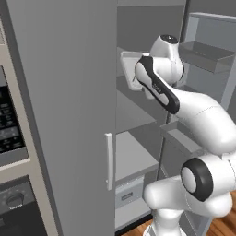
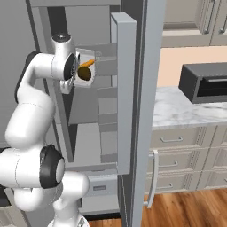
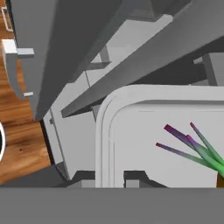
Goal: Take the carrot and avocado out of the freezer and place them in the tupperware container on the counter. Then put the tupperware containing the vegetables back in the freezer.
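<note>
My gripper (image 3: 109,178) is shut on the near rim of the tupperware container (image 3: 104,131), one fingertip on each side of the wall. The pale tray (image 2: 82,56) hangs tilted at the end of my arm, inside the open freezer (image 2: 104,102) at upper-shelf height. In it lie the orange carrot (image 2: 88,63) and the dark avocado (image 2: 84,74). In the hand view the carrot's green and purple leaves (image 3: 197,148) spread over the tray floor. From the left base view the tupperware container (image 1: 130,69) is partly hidden behind my forearm.
The open freezer door (image 2: 128,88) with its door bins and white handle (image 2: 153,177) stands to my right. Grey inner shelves (image 1: 133,156) lie below the tray. A black appliance (image 2: 204,82) sits on the marble counter (image 2: 177,108). A black oven (image 1: 9,124) is at far left.
</note>
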